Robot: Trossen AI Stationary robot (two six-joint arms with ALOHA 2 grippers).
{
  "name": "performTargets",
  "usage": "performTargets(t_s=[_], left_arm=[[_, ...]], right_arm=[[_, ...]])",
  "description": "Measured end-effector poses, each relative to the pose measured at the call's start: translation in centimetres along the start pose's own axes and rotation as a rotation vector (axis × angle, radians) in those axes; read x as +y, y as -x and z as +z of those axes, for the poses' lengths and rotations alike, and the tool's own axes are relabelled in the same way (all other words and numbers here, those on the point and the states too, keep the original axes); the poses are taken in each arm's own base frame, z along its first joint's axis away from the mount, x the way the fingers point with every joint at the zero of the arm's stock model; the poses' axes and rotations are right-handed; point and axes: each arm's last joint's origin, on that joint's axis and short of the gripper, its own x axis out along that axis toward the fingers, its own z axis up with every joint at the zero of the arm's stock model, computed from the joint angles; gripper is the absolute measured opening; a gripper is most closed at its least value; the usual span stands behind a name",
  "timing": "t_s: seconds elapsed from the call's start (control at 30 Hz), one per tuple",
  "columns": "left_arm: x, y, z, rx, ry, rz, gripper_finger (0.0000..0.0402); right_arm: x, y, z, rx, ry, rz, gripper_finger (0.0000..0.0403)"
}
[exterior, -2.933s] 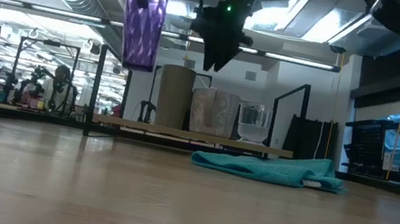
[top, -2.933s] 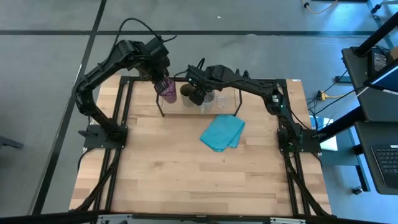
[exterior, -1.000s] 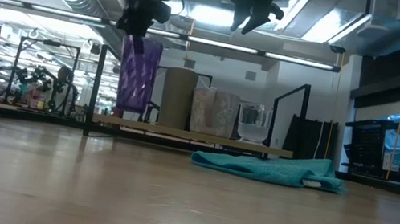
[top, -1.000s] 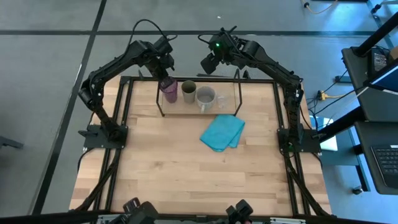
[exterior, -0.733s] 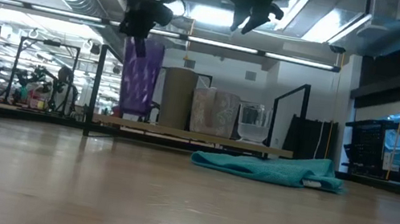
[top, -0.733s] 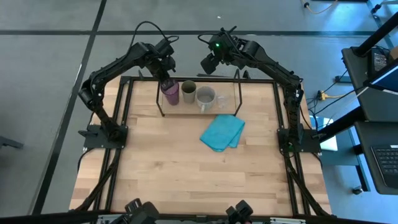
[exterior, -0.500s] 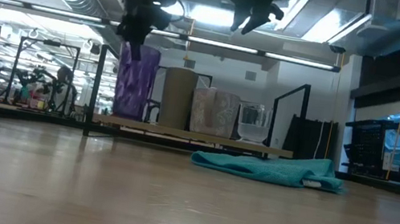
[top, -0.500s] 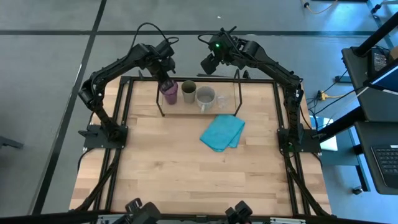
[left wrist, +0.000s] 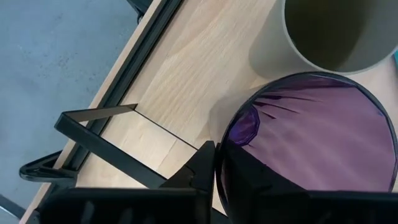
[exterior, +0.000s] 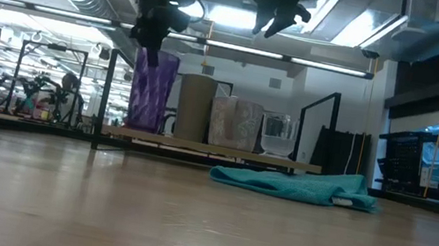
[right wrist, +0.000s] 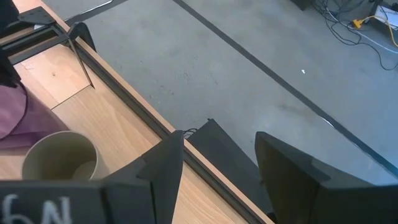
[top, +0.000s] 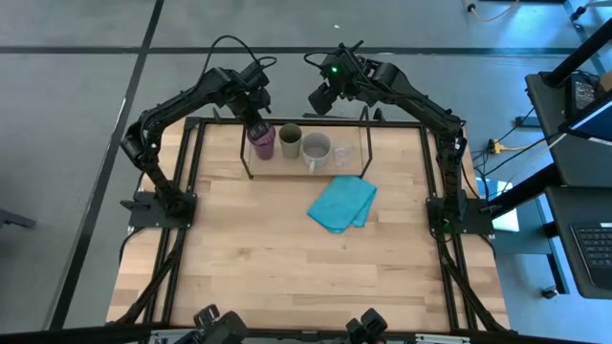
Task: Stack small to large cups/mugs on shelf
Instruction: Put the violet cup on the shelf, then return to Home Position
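The purple tumbler [top: 260, 142] [exterior: 152, 91] stands upright at the left end of the shelf [exterior: 197, 147], its bottom on the wooden base. To its right stand the olive-green cup [exterior: 193, 107], the grey mug [exterior: 234, 123] and the clear glass [exterior: 277, 135] in a row. My left gripper [exterior: 151, 40] reaches down from above to the tumbler's rim and is shut on it. My right gripper [right wrist: 217, 180] hangs open, high over the table's far edge behind the shelf, with nothing between its fingers. My left gripper has the tumbler's rim [left wrist: 222, 155] on the side away from the olive-green cup, one finger outside the wall [left wrist: 200, 169] and one inside. The fingers come steeply from above, pointing down. The tumbler stands upright with its bottom on the shelf's base.
A folded turquoise cloth [top: 341, 204] lies on the table, near and right of the shelf. Thin black uprights and rails [top: 363, 143] frame the shelf. The wide wooden tabletop [top: 287, 268] stretches toward the near edge.
My left gripper has sunk a little with the purple tumbler. The tumbler, which hung slightly tilted just above the shelf's base, now stands upright on it beside the olive-green cup.
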Motion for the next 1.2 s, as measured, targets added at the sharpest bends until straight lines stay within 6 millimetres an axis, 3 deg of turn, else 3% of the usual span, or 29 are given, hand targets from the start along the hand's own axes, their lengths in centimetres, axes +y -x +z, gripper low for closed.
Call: performTargets(t_s=[0.73,0.97,1.2], left_arm=[[-0.1,0.4,-0.2,-0.013,0.017,-0.021,0.0033],[-0.4,3.1,-1.2,-0.089,0.031,-0.011,0.0032],[-1.8,7.9,-3.2,-0.267,0.078,0.002,0.0032]], right_arm=[[0.0,0.0,0.0,0.001,-0.002,0.006,0.02],[0.0,0.0,0.0,0.001,0.007,0.006,0.02],[0.5,0.5,-1.2,0.105,0.057,0.016,0.02]])
